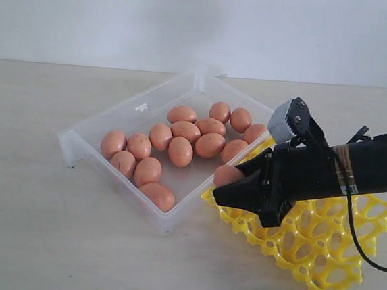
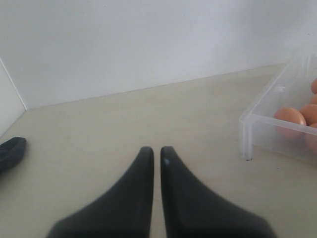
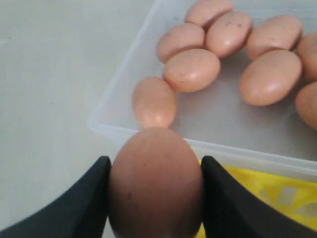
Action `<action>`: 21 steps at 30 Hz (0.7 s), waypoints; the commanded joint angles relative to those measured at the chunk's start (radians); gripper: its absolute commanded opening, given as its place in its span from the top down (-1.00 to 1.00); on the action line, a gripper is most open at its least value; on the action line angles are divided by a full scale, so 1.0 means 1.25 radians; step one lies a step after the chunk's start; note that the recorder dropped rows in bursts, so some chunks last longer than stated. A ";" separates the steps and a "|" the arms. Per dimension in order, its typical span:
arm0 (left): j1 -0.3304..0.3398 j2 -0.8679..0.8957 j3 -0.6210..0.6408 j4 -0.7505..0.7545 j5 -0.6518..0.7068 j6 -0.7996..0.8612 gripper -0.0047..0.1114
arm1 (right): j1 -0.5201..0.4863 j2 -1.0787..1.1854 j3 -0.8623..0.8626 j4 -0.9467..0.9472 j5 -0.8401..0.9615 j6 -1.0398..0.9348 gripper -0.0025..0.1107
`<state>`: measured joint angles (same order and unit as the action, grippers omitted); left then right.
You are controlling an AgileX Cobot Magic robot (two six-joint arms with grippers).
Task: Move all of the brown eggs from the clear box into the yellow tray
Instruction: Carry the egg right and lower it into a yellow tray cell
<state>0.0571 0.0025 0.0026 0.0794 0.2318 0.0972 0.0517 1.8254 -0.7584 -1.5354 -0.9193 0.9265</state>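
The right gripper (image 3: 156,201) is clenched on one of the brown eggs (image 3: 156,173), a dark finger pressed to each flank and the egg's long axis running out along the fingers, its free end pointing ahead. In the exterior view this held egg (image 1: 226,175) hangs at the tip of the right gripper (image 1: 238,188), over the seam where the clear box (image 1: 134,110) meets the corner of the yellow tray (image 1: 327,248). From there the open cups lie toward 4 o'clock, back under the arm, and the remaining eggs lie in the box toward 10 o'clock. I judge the coming move as a short pull back toward 4 o'clock followed by a descent into a cup. The right arm is plainly the nearer one. The left gripper (image 2: 154,166) is closed on nothing above bare counter (image 2: 99,124), seeing only a corner of the box. The right wrist view shows the grip up close; only the exterior view shows the cups, and those visible look unfilled.
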 commanded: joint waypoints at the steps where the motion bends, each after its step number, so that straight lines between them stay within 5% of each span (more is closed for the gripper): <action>1: -0.005 -0.002 -0.002 -0.004 -0.005 -0.002 0.85 | 0.008 0.000 -0.004 0.079 0.076 -0.043 0.96; 21: -0.005 -0.002 -0.002 -0.004 -0.005 -0.002 0.85 | 0.008 0.092 -0.004 0.133 0.038 -0.099 0.95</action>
<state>0.0571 0.0025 0.0026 0.0794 0.2318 0.0972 0.0611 1.9340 -0.7584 -1.3728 -0.8831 0.8055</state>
